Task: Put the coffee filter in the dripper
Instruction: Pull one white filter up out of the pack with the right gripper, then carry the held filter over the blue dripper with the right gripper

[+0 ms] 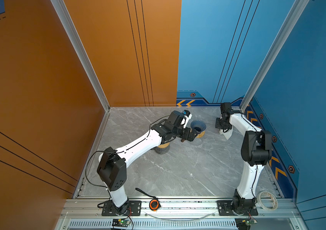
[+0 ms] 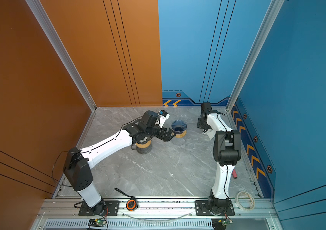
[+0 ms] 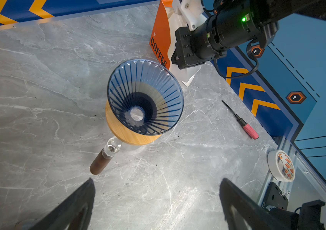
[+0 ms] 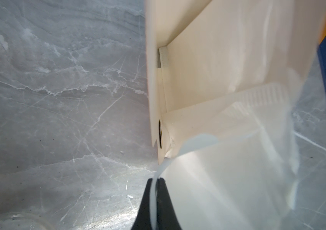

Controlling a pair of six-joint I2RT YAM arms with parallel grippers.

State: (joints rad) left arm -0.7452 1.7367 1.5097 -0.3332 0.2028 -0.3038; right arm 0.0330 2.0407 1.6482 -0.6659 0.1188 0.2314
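The coffee filter (image 4: 227,169) hangs at the mouth of its carton (image 4: 198,59) near the right wall, its thin edge pinched between the 2 closed fingers of the right gripper (image 4: 156,185). The blue dripper (image 3: 145,97) stands empty, well apart from it. The left gripper (image 3: 157,181) hovers beside the dripper, fingers spread wide. Drawing the paper clear slowly should bring only 1 sheet and avoid tearing.

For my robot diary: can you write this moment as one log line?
right gripper: shut on coffee filter | left gripper: open | dripper: empty
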